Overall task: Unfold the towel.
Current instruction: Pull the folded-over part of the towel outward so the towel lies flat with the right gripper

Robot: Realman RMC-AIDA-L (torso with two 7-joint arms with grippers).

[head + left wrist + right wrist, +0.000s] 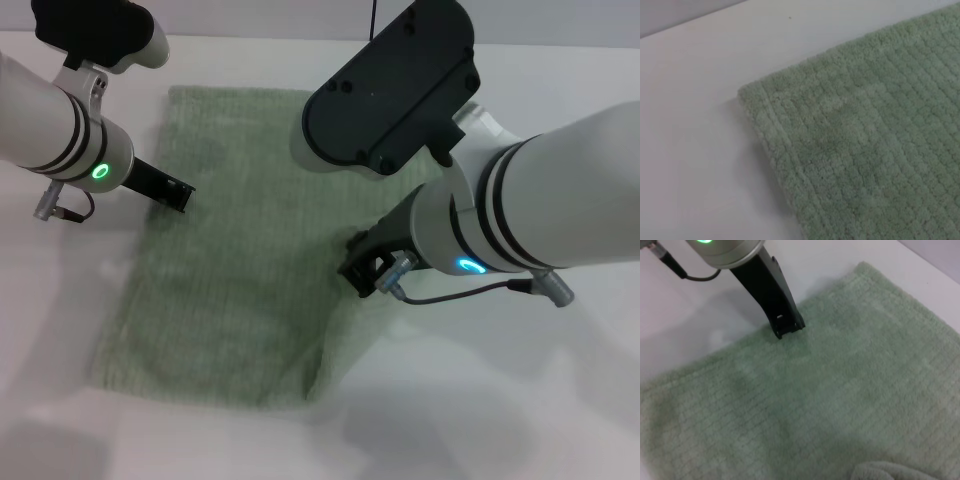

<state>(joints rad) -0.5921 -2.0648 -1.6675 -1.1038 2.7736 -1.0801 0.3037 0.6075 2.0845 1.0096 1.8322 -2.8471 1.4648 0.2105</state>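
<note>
The pale sage-green towel (240, 260) lies spread on the white table, mostly flat. My left gripper (178, 193) is at the towel's left edge, shut, with its tip resting on the hem; it also shows in the right wrist view (788, 326). The left wrist view shows a flat towel corner (865, 140) and no fingers. My right gripper (364, 270) is at the towel's right edge, shut on a raised, bunched fold of the towel (890, 471). My right arm hides the far right part of the towel.
The white table (420, 420) surrounds the towel on all sides. My large right arm (520, 210) reaches over the right half of the table. No other objects are in view.
</note>
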